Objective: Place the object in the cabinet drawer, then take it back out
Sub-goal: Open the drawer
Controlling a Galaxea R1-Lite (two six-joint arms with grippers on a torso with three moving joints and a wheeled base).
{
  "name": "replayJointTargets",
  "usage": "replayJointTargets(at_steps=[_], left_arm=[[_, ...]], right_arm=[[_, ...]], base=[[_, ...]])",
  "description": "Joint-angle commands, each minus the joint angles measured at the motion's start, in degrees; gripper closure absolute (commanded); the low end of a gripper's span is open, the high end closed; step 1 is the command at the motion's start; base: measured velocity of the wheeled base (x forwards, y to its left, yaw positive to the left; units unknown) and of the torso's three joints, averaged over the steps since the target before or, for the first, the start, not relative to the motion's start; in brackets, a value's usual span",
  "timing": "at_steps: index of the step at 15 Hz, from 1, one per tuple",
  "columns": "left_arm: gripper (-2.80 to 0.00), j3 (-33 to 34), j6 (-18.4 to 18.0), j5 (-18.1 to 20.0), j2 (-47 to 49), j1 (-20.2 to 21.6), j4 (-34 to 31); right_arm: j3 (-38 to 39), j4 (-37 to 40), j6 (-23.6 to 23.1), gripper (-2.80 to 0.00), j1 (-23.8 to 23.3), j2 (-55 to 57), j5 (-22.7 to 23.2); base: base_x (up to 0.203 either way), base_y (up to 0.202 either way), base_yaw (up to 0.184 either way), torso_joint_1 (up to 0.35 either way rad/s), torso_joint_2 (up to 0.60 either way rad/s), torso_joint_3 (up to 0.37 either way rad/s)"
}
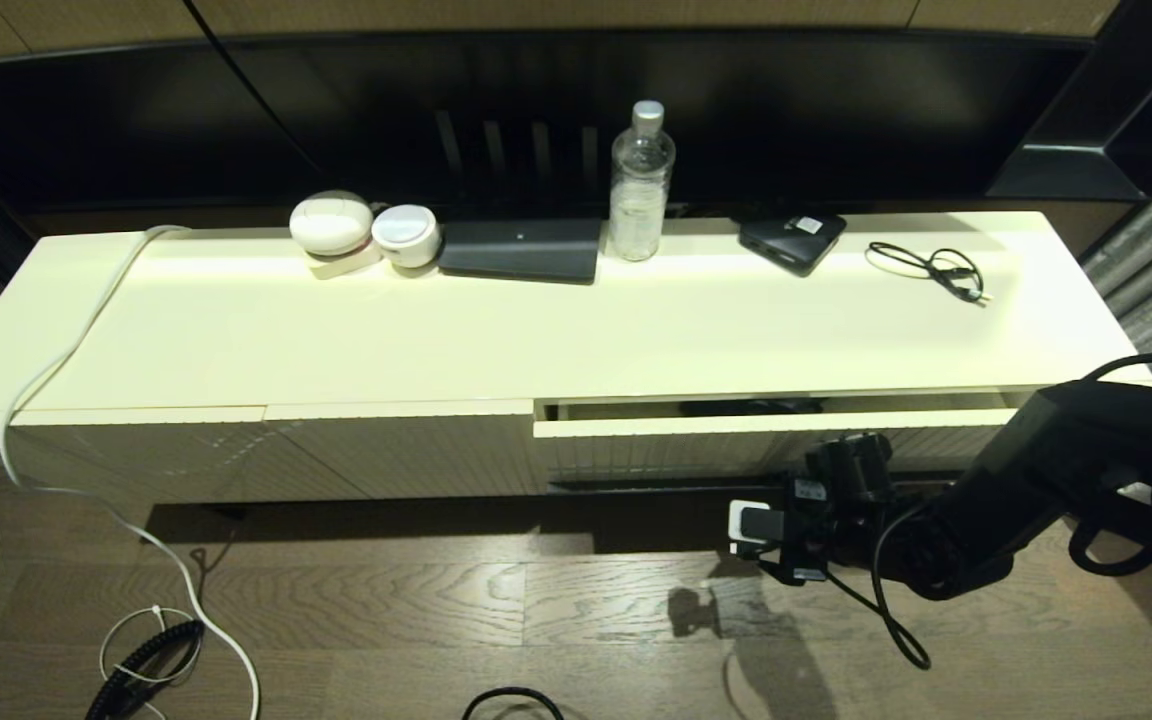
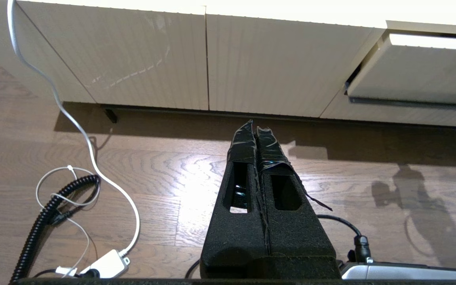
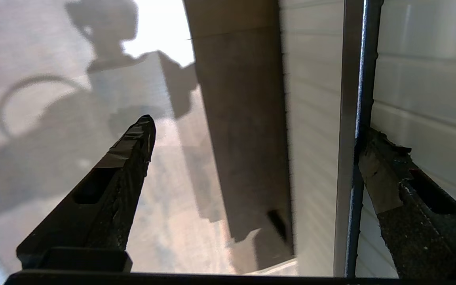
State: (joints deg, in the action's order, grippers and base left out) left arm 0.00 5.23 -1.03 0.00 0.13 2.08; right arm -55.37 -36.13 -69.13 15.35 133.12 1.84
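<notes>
The cabinet drawer is on the cabinet's right side, cream with a ribbed front, and stands pulled out a small way. In the narrow gap behind its front a thin dark sliver of the black umbrella shows; the rest is hidden inside. My right gripper is low in front of the drawer, just under its front. In the right wrist view it is open, with one fingertip at the dark handle slot and the other over the floor. My left gripper is shut and empty above the floor, left of the drawer.
On the cabinet top stand a clear bottle, a flat black box with a sticker, a thin cable coil, a dark slab and two white round cases. A white cable runs down to the wooden floor.
</notes>
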Motion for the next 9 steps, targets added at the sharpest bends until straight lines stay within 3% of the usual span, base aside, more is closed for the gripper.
replayJointTargets(at_steps=[1,9], left_arm=[[0.00,0.00,0.04,-0.02,-0.09,0.04,0.02],[0.00,0.00,0.04,-0.02,-0.09,0.04,0.02]], right_arm=[[3.22,-0.09,-0.31,-2.80,0.10,-0.92,0.12],[12.46,-1.31,-0.24,-2.80,1.65,-5.44,0.18]], base=[[0.000,0.000,0.000,0.000,0.00,0.000],[0.000,0.000,0.000,0.000,0.00,0.000]])
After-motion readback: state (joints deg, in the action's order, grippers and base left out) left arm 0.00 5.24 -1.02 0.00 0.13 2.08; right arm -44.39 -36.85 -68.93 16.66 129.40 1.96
